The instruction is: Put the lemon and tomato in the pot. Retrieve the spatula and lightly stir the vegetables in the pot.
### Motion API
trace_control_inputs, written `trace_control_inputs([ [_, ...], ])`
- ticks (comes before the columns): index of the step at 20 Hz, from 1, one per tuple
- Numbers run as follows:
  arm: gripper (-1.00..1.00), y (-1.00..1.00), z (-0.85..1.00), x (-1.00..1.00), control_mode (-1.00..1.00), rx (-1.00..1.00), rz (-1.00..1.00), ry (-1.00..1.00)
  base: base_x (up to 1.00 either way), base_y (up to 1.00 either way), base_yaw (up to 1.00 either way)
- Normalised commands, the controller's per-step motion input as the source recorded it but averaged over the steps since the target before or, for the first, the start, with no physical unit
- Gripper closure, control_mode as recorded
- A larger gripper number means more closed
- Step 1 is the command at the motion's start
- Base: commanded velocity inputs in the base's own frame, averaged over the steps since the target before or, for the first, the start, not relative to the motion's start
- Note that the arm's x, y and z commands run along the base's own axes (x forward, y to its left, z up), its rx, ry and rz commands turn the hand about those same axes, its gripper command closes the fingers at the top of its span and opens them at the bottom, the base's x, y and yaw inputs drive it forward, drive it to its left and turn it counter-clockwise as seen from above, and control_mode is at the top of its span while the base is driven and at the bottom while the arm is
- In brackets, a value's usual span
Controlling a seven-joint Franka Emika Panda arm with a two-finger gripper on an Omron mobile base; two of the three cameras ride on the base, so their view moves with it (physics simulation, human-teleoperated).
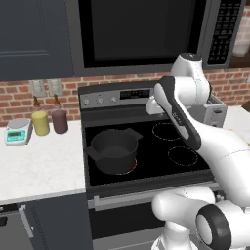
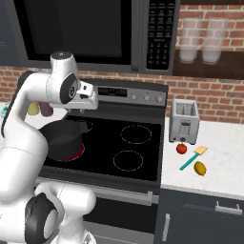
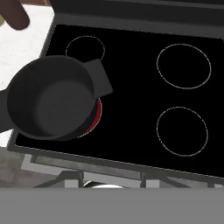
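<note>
The dark pot [image 1: 114, 149] [image 2: 59, 138] [image 3: 50, 103] stands empty on the stove's front left burner, which glows red under it. On the counter right of the stove lie the red tomato [image 2: 181, 148], the yellow lemon [image 2: 200, 168] and the teal-handled spatula [image 2: 193, 158] between them. My gripper [image 2: 86, 102] hangs high over the front of the stove, above and to the right of the pot, looking down on the cooktop. Its fingers hold nothing.
A toaster [image 2: 184, 121] stands just behind the tomato. A yellow jar [image 1: 40, 123], a maroon jar [image 1: 59, 121] and a small scale [image 1: 18, 131] sit on the left counter. The microwave [image 1: 141, 31] hangs over the stove.
</note>
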Motion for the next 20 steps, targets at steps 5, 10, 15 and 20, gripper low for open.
trace_control_inputs([
  [5,-1.0,-0.17,0.0,-0.13,-1.0,0.0,0.0,0.0,0.0,0.0,0.0],
  [10,-1.0,-0.92,0.0,-0.12,-1.0,0.04,-0.02,0.0,0.0,0.0,0.0],
  [15,-1.0,-1.0,-0.07,-0.02,-1.0,0.03,-0.07,0.02,0.0,0.0,0.0],
  [20,-1.0,-1.0,-0.27,0.0,-1.0,0.0,-0.13,0.12,0.0,0.0,0.0],
])
